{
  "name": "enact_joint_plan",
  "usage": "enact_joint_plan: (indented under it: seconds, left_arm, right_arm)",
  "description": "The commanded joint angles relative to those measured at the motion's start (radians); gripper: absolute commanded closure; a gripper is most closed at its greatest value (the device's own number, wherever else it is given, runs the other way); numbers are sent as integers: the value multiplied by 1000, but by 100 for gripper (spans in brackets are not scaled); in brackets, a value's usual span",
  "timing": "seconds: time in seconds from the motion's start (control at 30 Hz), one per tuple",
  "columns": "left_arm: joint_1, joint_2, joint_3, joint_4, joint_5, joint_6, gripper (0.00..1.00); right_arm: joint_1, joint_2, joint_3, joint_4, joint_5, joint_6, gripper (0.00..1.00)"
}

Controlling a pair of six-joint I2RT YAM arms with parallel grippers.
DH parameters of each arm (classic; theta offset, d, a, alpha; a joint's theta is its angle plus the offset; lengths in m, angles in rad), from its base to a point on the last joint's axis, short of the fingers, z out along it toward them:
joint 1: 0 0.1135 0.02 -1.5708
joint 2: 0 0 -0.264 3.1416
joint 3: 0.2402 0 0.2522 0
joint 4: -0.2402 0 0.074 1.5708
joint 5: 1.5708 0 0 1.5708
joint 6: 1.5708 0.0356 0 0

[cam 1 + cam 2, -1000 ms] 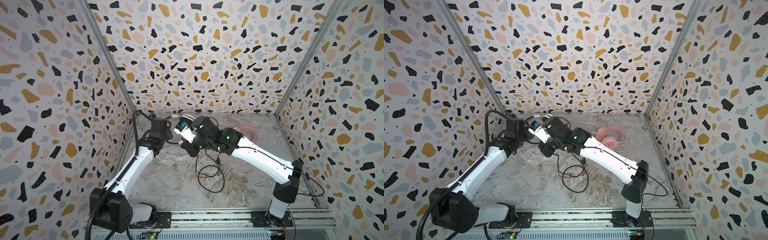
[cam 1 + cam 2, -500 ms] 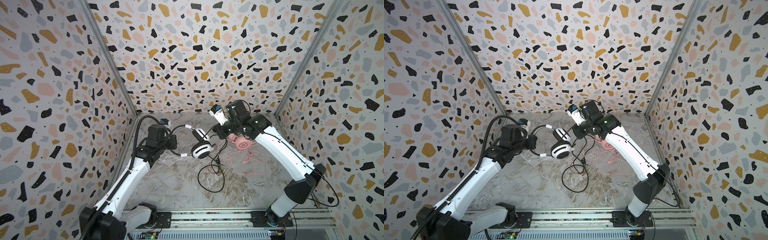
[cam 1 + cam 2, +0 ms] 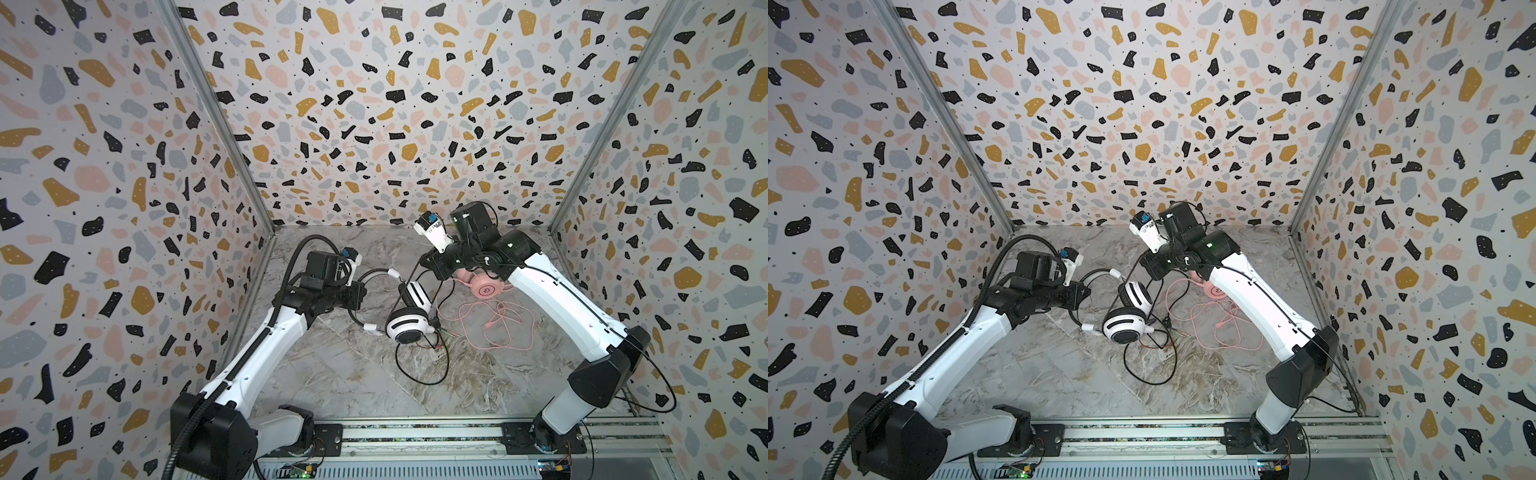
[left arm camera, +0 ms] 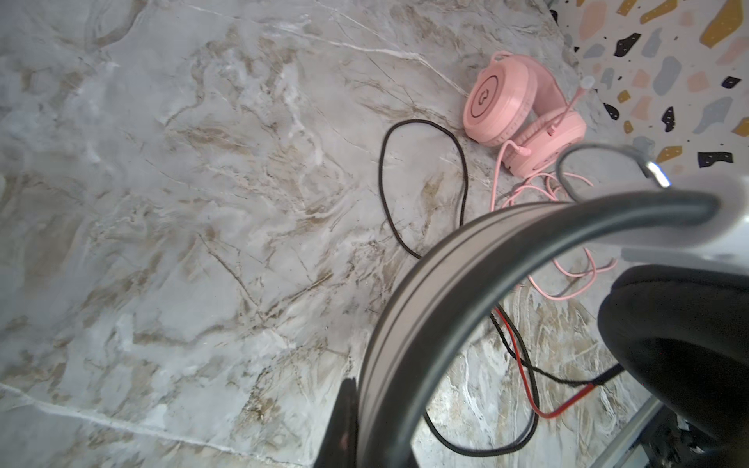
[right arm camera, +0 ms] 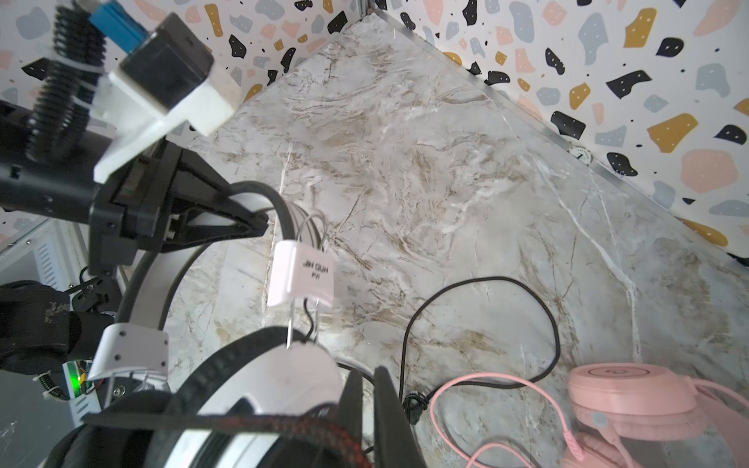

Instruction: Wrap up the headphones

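black left gripper (image 3: 360, 294): fingers clamped on the headband of the white-and-black headset (image 3: 409, 325), held tilted to the left of the pink headset (image 3: 484, 286); whether its lower earcup touches the marble tabletop (image 3: 332, 374) cannot be told. right gripper (image 3: 428, 262): pinched shut on the thin black cable (image 5: 498, 278), now just above the pink headset; a second ago it sat well left of it, against the white-and-black headset. cable slack: looped in front of the pink headset.
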Motion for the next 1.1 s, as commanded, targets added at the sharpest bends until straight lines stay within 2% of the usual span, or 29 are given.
enact_joint_plan:
  seconds: [0.0,0.13,0.2,0.37,0.53,0.7,0.9,1.07]
  left_arm:
    - [-7,-54,52,44,159,8,100]
    - [-7,-76,52,109,291,-30,100]
    - [-7,-83,59,135,323,-49,100]
    - [-7,-106,116,159,294,-91,100]
    - [-6,-94,202,195,315,-147,100]
    - [-4,-64,287,190,337,-173,100]
    - [-3,-16,374,137,334,-179,100]
    - [15,15,455,97,300,-200,100]
  right_arm:
    - [-39,25,20,76,28,26,90]
    - [-52,29,-53,160,-12,71,90]
    - [-52,34,-74,180,-41,80,90]
    - [-61,-4,-200,282,-150,118,83]
    - [-62,-21,-330,444,-318,190,68]
    - [-62,-14,-445,666,-438,302,60]
    - [-54,20,-449,789,-486,358,52]
    - [-50,29,-497,834,-502,363,51]
